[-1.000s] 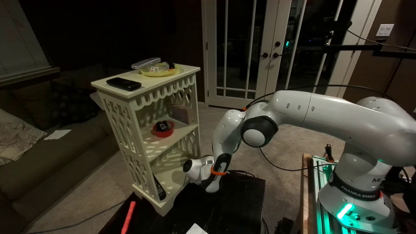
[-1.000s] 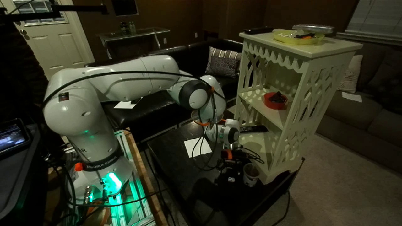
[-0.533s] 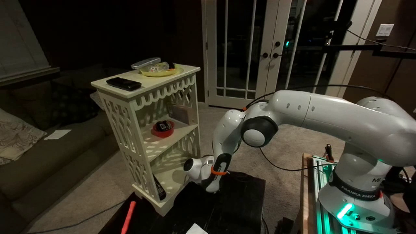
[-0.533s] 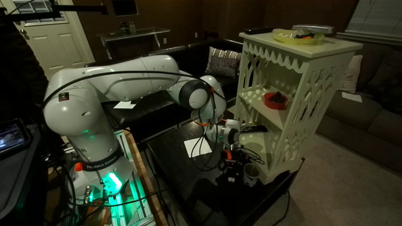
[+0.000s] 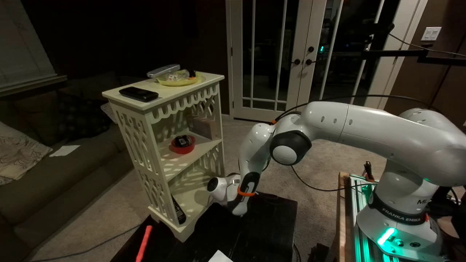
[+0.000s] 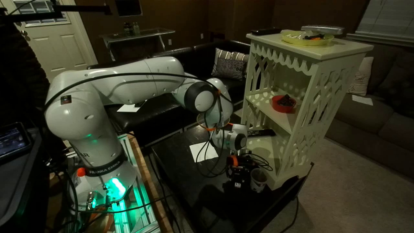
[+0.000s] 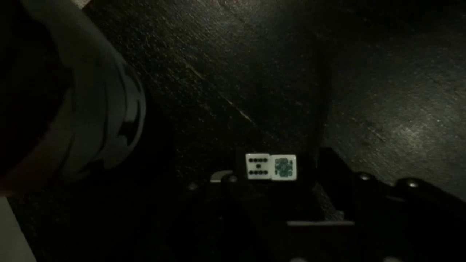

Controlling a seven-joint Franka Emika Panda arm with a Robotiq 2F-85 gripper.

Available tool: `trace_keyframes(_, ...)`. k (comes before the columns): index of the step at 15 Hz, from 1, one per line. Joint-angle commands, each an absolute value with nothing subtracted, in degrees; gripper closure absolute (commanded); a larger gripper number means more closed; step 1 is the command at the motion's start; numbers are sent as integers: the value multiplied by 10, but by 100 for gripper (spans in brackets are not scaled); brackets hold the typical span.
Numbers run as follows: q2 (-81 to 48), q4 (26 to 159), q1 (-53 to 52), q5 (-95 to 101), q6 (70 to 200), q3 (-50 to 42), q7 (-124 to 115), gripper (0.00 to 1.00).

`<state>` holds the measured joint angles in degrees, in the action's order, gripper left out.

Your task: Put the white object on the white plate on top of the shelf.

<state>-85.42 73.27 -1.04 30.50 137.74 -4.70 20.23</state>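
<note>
Gripper (image 7: 277, 166) slightly farther fr. shelf (image 6: 305, 106)

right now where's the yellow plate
In both exterior views, the yellow plate sits on top of the cream shelf, right of the black slab, with a silver object behind it.

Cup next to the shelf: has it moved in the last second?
No. In an exterior view the cup shows no visible shift in any direction against the foot of the shelf.
</note>
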Motion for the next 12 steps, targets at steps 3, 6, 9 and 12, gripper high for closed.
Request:
trace_keyframes(3, -854, 741, -20, 290, 1396, -56, 189, 89)
trace_keyframes(6, -854, 736, 0, 288, 1404, -41, 229, 89)
trace_keyframes(9, -821, 771, 41, 304, 1415, -11, 290, 89)
trace_keyframes(12, -788, 800, 86, 307, 1403, 17, 386, 89)
